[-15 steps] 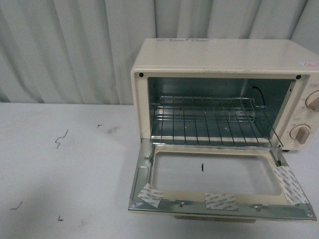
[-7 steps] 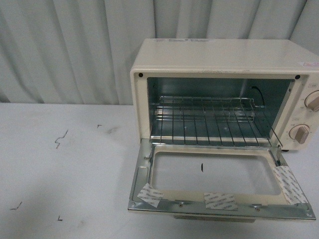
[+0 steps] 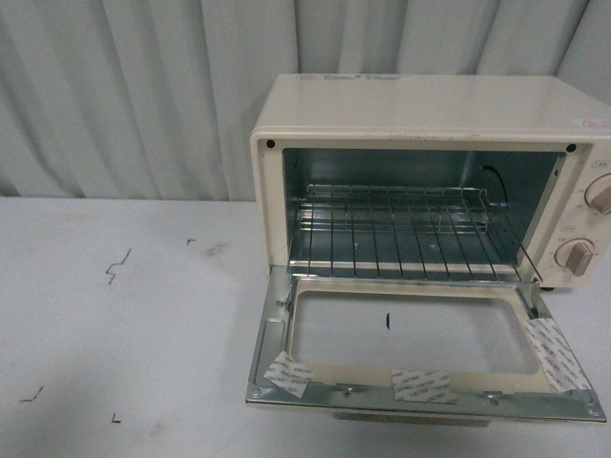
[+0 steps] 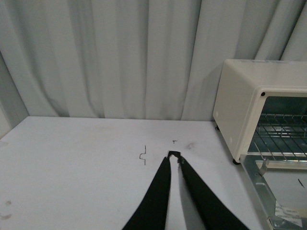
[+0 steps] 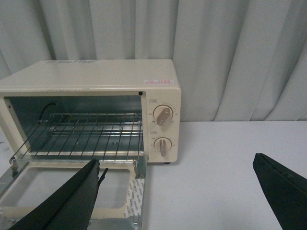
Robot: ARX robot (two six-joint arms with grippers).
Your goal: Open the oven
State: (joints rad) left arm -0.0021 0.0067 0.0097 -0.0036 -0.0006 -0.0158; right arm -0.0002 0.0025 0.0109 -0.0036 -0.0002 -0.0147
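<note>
Both grippers off the oven (image 3: 420,191): left (image 4: 173,154) pinched together, right (image 5: 177,167) spread wide.

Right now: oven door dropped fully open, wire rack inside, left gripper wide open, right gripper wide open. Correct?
One error: the left gripper is shut, its fingertips meeting above the table in the left wrist view. The rest holds: the oven door lies dropped open, the wire rack sits inside, and the right gripper is wide open.
</note>
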